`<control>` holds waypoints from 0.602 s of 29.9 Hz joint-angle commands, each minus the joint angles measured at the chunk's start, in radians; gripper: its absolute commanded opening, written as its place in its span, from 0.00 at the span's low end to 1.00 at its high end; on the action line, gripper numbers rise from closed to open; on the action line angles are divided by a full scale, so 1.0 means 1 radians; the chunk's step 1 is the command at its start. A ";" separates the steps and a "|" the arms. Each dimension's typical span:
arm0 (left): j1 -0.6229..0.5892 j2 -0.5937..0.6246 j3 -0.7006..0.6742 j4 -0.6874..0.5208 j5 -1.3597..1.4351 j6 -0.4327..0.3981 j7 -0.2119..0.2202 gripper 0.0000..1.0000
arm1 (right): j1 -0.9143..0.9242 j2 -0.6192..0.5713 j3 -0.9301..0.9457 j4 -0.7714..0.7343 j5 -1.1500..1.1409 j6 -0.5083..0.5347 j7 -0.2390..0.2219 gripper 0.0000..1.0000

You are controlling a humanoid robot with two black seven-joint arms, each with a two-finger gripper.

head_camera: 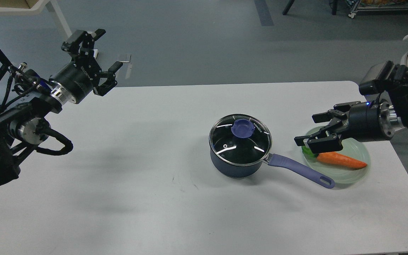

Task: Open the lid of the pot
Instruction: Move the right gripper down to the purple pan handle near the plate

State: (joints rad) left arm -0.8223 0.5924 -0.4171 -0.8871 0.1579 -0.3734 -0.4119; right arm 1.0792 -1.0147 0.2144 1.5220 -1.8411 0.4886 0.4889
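One pot [237, 164] sits right of the tabletop's [119, 194] middle, its one lid [240, 139] on. One carrot [340, 160] lies on one green plate [361, 175] near the right edge. Both end effectors, left [106, 53] and right [312, 128], gape empty.

Lid [240, 139] sits closed on the pot [235, 166], knob [242, 127] exposed on top, nothing over it: open from above. Counter [126, 184] left and front of the pot is bare, wide open for approach. Right side is tighter: pot handle [298, 170] runs out to the lower right, its end close to the green plate [361, 173] with a carrot [340, 160] on it. Right gripper [317, 132] hangs above that plate's left edge, fingers spread, with a bare gap between it and the lid. Left gripper [99, 53], fingers spread, is off the counter's far-left corner, well apart from everything.
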 commanded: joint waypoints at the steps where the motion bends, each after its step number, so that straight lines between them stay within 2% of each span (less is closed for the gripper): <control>1: 0.000 -0.002 0.000 -0.019 0.000 0.014 0.001 0.99 | -0.008 0.002 -0.044 0.000 -0.033 0.000 0.000 1.00; 4: 0.000 -0.008 0.000 -0.027 0.000 0.034 0.001 0.99 | -0.008 0.025 -0.115 -0.005 -0.078 0.000 0.000 1.00; 10: 0.002 -0.006 0.000 -0.047 -0.001 0.045 -0.001 0.99 | -0.021 0.036 -0.141 -0.010 -0.084 0.000 0.000 0.96; 13: 0.002 -0.005 0.000 -0.056 -0.001 0.056 -0.001 0.99 | -0.028 0.053 -0.148 -0.020 -0.115 0.000 0.000 0.91; 16: 0.002 -0.002 0.000 -0.058 -0.001 0.057 -0.001 0.99 | -0.036 0.076 -0.153 -0.037 -0.130 0.000 0.000 0.77; 18: 0.002 -0.002 0.000 -0.056 -0.001 0.057 -0.001 0.99 | -0.044 0.084 -0.153 -0.039 -0.130 0.000 0.000 0.75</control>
State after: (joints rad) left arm -0.8208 0.5888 -0.4171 -0.9437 0.1565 -0.3168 -0.4120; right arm 1.0460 -0.9448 0.0629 1.4905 -1.9678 0.4886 0.4885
